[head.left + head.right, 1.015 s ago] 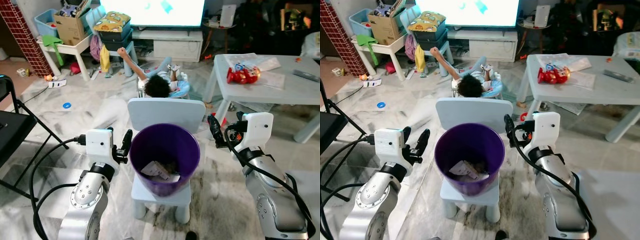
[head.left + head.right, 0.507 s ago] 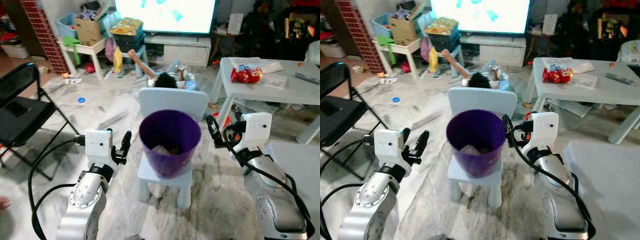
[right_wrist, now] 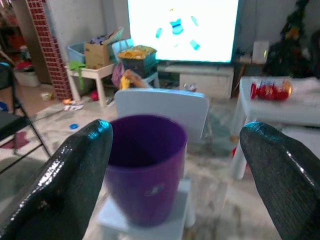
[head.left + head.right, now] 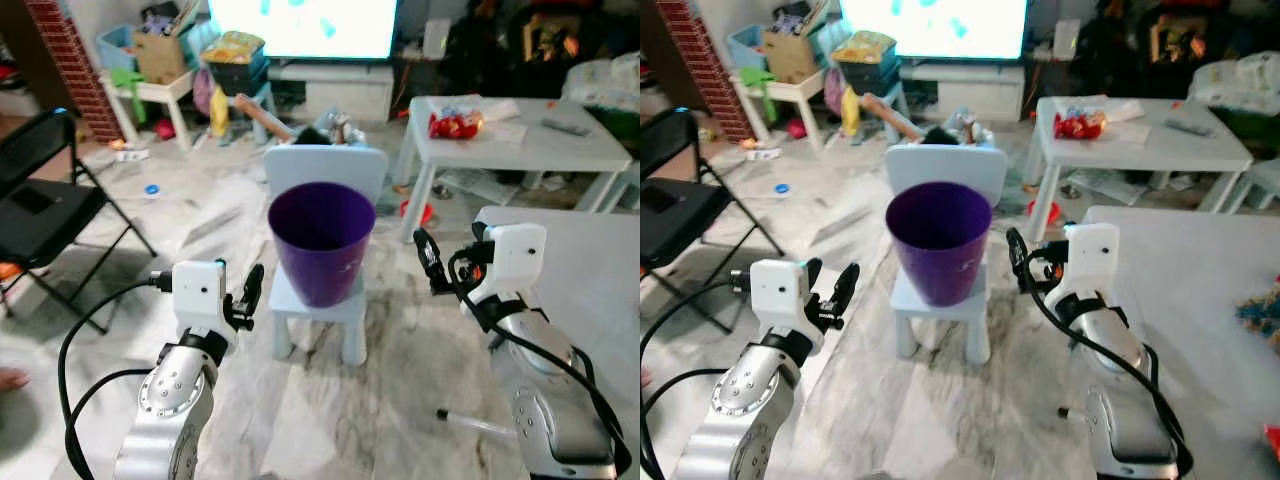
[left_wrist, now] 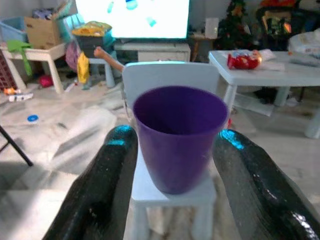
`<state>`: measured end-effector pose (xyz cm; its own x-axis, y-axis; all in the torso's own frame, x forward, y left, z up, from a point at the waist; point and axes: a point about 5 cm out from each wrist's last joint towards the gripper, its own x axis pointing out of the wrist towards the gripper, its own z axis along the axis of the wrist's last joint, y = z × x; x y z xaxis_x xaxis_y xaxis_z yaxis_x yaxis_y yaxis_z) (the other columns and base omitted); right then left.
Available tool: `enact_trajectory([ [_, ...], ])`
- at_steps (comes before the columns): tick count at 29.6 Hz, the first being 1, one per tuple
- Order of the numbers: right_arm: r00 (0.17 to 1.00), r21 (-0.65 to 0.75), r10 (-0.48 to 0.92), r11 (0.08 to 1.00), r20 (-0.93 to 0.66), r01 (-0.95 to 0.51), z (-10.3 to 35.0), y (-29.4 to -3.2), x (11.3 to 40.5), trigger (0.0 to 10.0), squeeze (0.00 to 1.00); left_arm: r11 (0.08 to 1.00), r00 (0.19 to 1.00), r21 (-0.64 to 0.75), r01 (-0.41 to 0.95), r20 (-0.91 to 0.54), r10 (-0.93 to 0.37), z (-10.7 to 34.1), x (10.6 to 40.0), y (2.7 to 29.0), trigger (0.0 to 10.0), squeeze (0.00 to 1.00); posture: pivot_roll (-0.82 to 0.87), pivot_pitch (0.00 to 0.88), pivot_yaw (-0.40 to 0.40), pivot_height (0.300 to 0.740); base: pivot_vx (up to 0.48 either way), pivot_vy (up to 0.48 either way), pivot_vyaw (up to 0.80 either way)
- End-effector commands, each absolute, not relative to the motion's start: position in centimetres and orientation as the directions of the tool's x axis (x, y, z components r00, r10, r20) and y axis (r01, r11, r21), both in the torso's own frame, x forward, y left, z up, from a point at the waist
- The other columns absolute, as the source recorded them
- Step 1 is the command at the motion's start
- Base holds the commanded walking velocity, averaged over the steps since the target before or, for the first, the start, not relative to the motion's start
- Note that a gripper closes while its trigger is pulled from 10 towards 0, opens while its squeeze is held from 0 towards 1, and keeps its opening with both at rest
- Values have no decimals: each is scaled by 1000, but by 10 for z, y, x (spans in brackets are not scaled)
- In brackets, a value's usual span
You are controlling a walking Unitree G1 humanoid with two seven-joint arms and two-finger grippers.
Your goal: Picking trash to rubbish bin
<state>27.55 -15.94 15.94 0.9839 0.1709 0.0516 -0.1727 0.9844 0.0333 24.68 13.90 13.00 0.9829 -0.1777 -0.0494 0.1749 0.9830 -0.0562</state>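
Purple bin (image 4: 320, 240) upright on small white chair (image 4: 318, 300), marble floor (image 4: 400, 370) open round it. Left gripper (image 4: 252, 290) & right gripper (image 4: 428, 262) raised either side, short of rim, fingers apart, nothing held.

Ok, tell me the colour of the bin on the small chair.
Purple bin, clearest in the left wrist view.

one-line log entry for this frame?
bin: upright on small chair | left claw: open, empty | right claw: open, empty | both flank bin, apart
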Motion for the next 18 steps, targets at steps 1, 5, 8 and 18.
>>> enact_trajectory([
  [1,983,31,166,985,77,-169,167,-161,277,10000,1000,980,980,-54,194,-30,-196,134,248,137,10000,0,44,46,7,740,0,0,0],
  [5,983,31,166,985,78,-169,167,-160,277,10000,1000,979,980,-57,194,-28,-196,135,249,137,10000,0,43,46,6,740,0,0,0],
  [8,983,32,166,985,78,-169,167,-160,277,10000,1000,979,980,-62,195,-25,-197,135,249,137,10000,0,43,46,6,740,0,0,0],
  [18,985,28,164,986,60,-166,166,-161,279,10000,1000,981,984,-81,176,8,-176,143,263,146,10000,0,41,44,1,740,0,0,-480],
])
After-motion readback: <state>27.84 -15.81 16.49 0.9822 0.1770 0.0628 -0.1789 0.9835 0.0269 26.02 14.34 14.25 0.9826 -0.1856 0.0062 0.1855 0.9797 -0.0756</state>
